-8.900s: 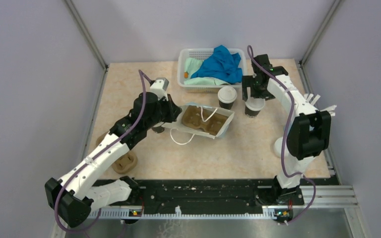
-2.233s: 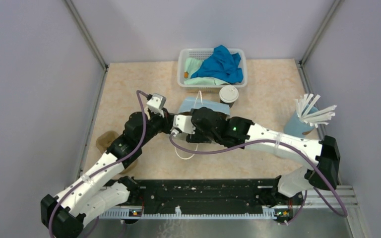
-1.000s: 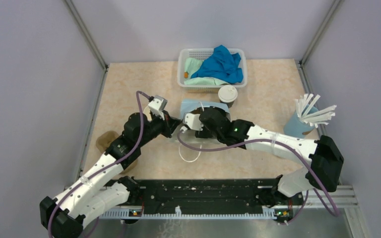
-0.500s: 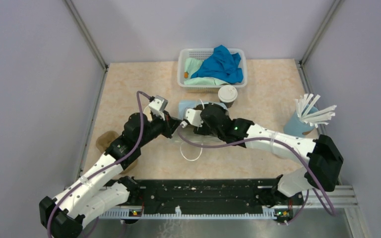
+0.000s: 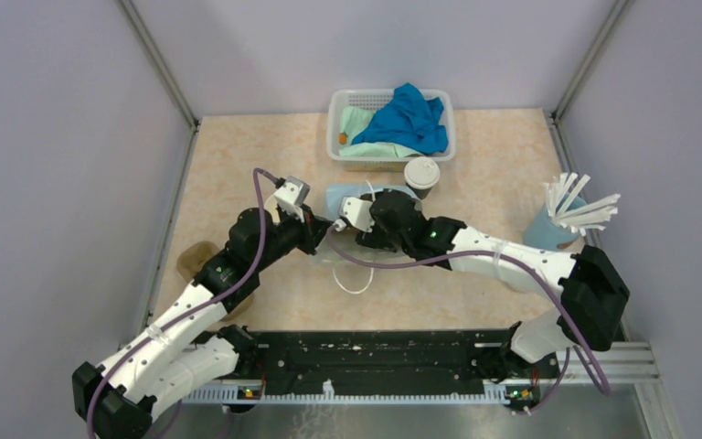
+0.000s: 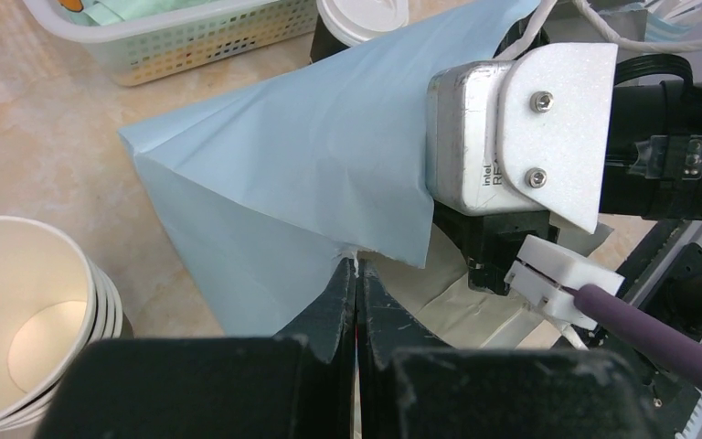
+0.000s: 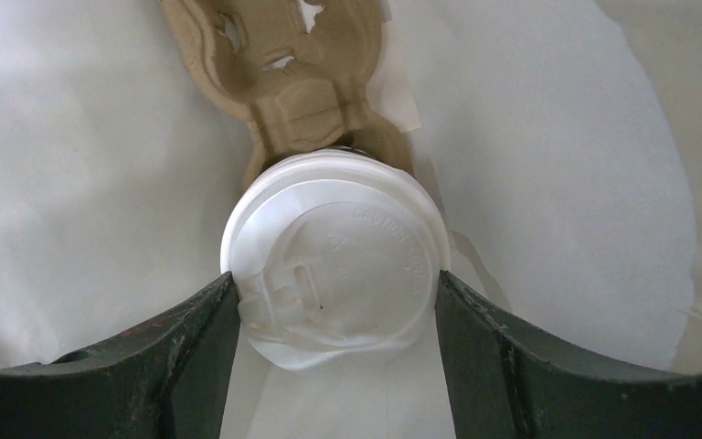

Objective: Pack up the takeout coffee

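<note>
Inside the light blue paper bag [image 6: 302, 155], near the middle of the table [image 5: 475, 155], the right gripper [image 7: 334, 288] is clamped on a lidded coffee cup [image 7: 338, 261] - one dark finger presses each side of the round white lid's rim. This cup stands against the near end of a brown moulded pulp cup tray [image 7: 283, 64] that lies on the bag's pale inner wall; the lid hides whether the cup's base sits in a pocket of the tray. The left gripper [image 6: 355, 274] is closed tight, its two fingers pinching the near edge of the bag's mouth and holding that side up, with the right arm's wrist camera [image 6: 512, 137] just beyond it in the opening. A second lidded cup [image 5: 421, 174] stands outside on the table, between the bag's far corner and the white mesh basket [image 5: 343, 114], which holds a blue cloth [image 5: 411, 114]. A stack of empty paper cups [image 6: 27, 320] - cream inside, no lid - stands just left of the bag in the left wrist view. Well to the right, a light blue cup of white sticks [image 5: 556, 224] stands near the table's edge.
</note>
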Tool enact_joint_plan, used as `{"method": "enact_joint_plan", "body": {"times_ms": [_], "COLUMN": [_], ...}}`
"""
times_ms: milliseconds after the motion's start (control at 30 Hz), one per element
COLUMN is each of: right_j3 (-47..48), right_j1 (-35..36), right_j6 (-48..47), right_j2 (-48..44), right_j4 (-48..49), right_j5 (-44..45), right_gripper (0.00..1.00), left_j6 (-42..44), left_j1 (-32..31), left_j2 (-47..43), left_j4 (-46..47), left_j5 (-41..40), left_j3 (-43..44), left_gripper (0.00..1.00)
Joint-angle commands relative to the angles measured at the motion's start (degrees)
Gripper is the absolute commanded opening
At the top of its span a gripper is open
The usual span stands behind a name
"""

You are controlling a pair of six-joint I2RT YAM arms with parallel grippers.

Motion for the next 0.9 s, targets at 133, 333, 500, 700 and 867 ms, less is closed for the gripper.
{"method": "enact_joint_plan", "body": {"times_ms": [133,333,500,700,867], "right_j3": [0.6,4.4,7.6,7.6,9.4], "right_j1": [-2.0,-1.9,-1.1,-0.8,-0.3], "right_j6": [2.6,4.0,8.0,11.3,14.9], "right_j2": [3.8,2.6,2.8,2.1,1.5], "right_j4": [1.4,-6.3,-13.2,-17.1,-22.6], "right_j5": [-0.1,-2.0,-4.4,-8.0,-12.2], "right_gripper": [0.61,0.61,0.61,0.62,0.62], "left_j6": [-1.6,-4.5,-7.2,-10.2,-12.1], "left_j1": [-0.9,-0.8,-0.8,-0.7,-0.8], "left_j2": [0.8,3.0,6.2,9.5,11.5], "left_j4": [-2.8,-7.1,-12.6,-19.5,-24.0], "left_j5": [-1.7,-1.7,-0.2,2.5,5.1], "left_j3": [4.9,9.2,14.8,22.0,26.3], "left_gripper": [0.00,0.00,0.00,0.00,0.00]}}
